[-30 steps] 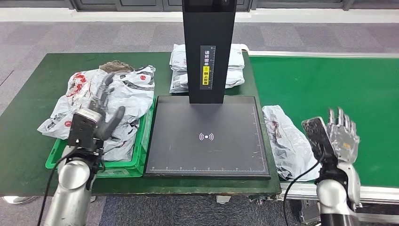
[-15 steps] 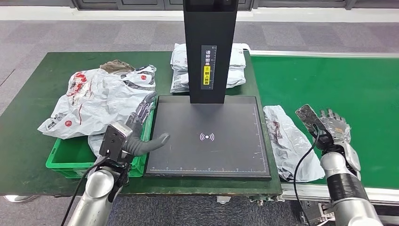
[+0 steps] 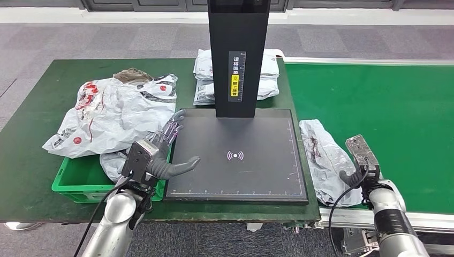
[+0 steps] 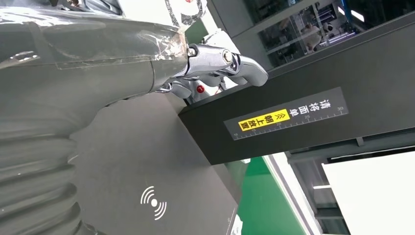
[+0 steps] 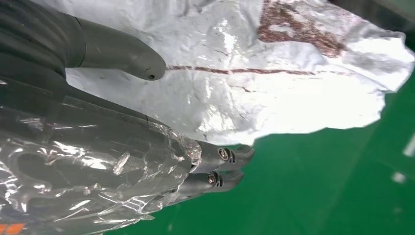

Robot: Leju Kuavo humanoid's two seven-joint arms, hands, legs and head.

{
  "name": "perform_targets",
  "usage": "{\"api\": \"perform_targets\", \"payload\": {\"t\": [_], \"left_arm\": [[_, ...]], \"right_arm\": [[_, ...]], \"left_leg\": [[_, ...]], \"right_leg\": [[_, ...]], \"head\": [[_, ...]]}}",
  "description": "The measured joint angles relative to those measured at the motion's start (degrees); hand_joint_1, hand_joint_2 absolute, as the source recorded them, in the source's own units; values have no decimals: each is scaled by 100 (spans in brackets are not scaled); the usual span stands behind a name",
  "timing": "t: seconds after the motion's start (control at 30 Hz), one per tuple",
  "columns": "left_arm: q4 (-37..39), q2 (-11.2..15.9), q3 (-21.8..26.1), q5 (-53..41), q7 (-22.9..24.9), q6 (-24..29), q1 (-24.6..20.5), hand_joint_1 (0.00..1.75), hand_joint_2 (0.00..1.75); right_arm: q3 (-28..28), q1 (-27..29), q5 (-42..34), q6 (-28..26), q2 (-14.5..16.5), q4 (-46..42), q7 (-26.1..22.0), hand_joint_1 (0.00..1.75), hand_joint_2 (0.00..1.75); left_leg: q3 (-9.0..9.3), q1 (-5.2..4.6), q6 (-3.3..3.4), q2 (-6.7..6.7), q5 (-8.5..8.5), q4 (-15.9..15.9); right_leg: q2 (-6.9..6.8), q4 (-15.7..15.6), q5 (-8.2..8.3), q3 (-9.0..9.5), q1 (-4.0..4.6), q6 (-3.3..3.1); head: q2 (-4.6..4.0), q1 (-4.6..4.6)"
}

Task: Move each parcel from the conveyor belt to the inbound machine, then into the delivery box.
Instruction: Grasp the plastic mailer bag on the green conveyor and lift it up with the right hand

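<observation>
1. The left hand's fingers [image 3: 172, 128] are stretched out and apart, with the thumb jutting sideways over the black scanner plate [image 3: 251, 171]; nothing lies between them. In the left wrist view the fingertips [image 4: 244, 73] reach towards the black post with its yellow label [image 4: 264, 120].
2. The left hand [image 3: 160, 155] hovers at the plate's 9 o'clock edge, over the seam between the plate and the green crate [image 3: 69, 184].
3. The right hand's fingers [image 5: 230, 156] lie straight and close together in the right wrist view, the thumb [image 5: 127, 58] held apart above the crinkled parcel [image 5: 274, 83]. Whether any finger touches the plastic I cannot tell; the hand holds nothing.
4. The right hand [image 3: 360, 166] is at the 3 o'clock side of the grey plastic parcel [image 3: 326, 158], just beside it, over the green conveyor belt [image 3: 385, 101].
5. That parcel lies flat on the belt's near end, just beside the plate's 3 o'clock edge, not on the plate.
6. The scanner's black post [image 3: 238, 53] rises from the plate's 12 o'clock side; a round signal mark [image 3: 235, 156] sits near the plate's middle.
7. Behind the post, at 12 o'clock, white bags [image 3: 267, 75] are stacked on the green table [image 3: 32, 118].
8. At 9 o'clock from the plate, grey and red printed bags [image 3: 112, 110] heap over the crate and spill onto the table.
</observation>
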Motion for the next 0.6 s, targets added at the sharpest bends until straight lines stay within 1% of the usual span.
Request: {"api": "perform_targets", "payload": {"t": [0.23, 0.4, 0.6], "left_arm": [[66, -13, -1, 0, -2, 0, -3, 0, 175], [92, -17, -3, -45, -2, 1, 17, 0, 175], [127, -17, -37, -174, -39, 2, 116, 0, 175]], "right_arm": [[-108, 3, -321, 158, 43, 156, -49, 0, 175], [-109, 1, -401, 196, 177, 302, -137, 0, 175], [3, -5, -328, 232, 340, 383, -67, 0, 175]], "left_leg": [[-3, 0, 0, 0, 0, 0], [-4, 0, 0, 1, 0, -1], [-6, 1, 0, 0, 0, -1]], "right_leg": [[0, 0, 0, -1, 0, 0], [-1, 0, 0, -1, 0, 0], [-1, 0, 0, -1, 1, 0]], "head": [[0, 1], [0, 1], [0, 1]]}}
